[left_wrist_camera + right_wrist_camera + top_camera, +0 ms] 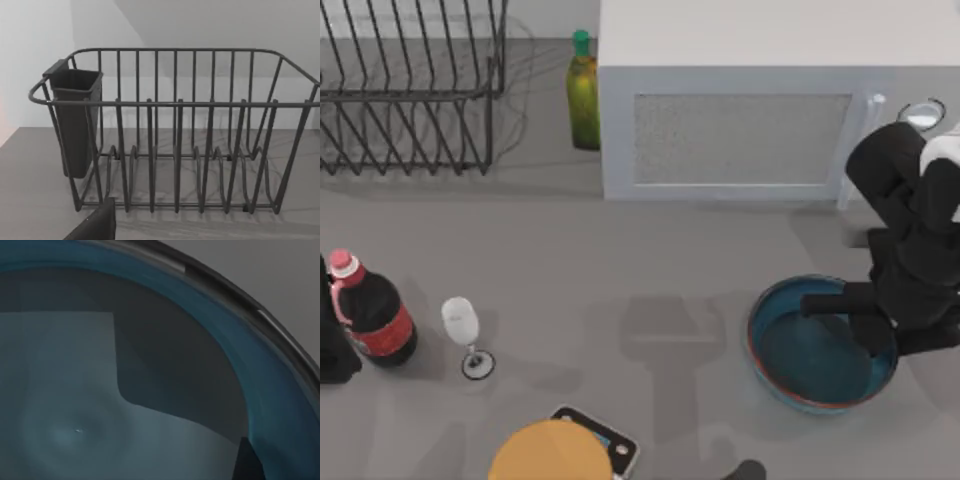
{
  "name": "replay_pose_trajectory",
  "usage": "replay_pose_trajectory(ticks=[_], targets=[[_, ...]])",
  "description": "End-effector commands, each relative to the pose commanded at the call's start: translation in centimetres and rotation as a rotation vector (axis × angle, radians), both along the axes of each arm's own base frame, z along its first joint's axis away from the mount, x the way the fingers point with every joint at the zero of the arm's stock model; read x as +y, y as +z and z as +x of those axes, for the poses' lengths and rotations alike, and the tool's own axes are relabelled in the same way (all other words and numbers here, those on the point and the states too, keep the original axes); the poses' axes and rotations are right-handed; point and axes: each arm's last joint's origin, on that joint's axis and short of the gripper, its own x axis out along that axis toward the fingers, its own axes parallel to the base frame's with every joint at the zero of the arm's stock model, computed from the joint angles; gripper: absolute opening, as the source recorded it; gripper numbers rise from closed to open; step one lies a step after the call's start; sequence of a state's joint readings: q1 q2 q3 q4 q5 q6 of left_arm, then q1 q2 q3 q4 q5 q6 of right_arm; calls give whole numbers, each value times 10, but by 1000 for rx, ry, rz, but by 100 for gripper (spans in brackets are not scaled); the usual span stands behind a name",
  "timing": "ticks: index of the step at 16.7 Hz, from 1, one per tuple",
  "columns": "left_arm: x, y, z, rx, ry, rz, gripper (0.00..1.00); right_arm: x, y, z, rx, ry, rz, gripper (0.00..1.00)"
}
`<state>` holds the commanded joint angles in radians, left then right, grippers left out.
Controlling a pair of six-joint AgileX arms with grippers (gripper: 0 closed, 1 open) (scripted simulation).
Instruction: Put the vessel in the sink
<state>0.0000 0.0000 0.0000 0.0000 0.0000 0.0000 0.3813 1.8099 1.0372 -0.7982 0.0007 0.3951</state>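
The vessel [820, 345] is a wide teal-blue bowl with a reddish-brown rim, standing on the grey counter at the right front. My right gripper [842, 320] hangs over its right half, with one dark finger inside the bowl and the bowl's right wall between the fingers. The right wrist view looks closely into the vessel [150, 390], with its rim curving past and one fingertip [246, 462] at the edge. The sink is out of view. My left arm [330, 355] stays parked at the far left edge.
A white microwave [740, 130] stands behind the bowl. A wire dish rack [410, 90] fills the back left, with a green bottle [583, 95] beside it. A cola bottle [375, 315], a wine glass [465, 330] and an orange disc [545, 455] sit at the left front.
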Motion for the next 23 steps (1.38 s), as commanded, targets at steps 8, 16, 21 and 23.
replay_pose_trajectory(ticks=[8, 16, 21, 23], targets=[[0, 0, 0, 0, 0, 0, 100, 1, 4, 2, -3, 1, 0, 0], [0, 0, 0, 0, 0, 0, 100, 4, 102, 9, 28, -1, -12, 0], [0, 0, 0, 0, 0, 0, 100, 0, 150, 0, -2, -1, 0, 0], [0, 0, 0, 0, 0, 0, 100, 0, 151, 0, -2, -1, 0, 0]])
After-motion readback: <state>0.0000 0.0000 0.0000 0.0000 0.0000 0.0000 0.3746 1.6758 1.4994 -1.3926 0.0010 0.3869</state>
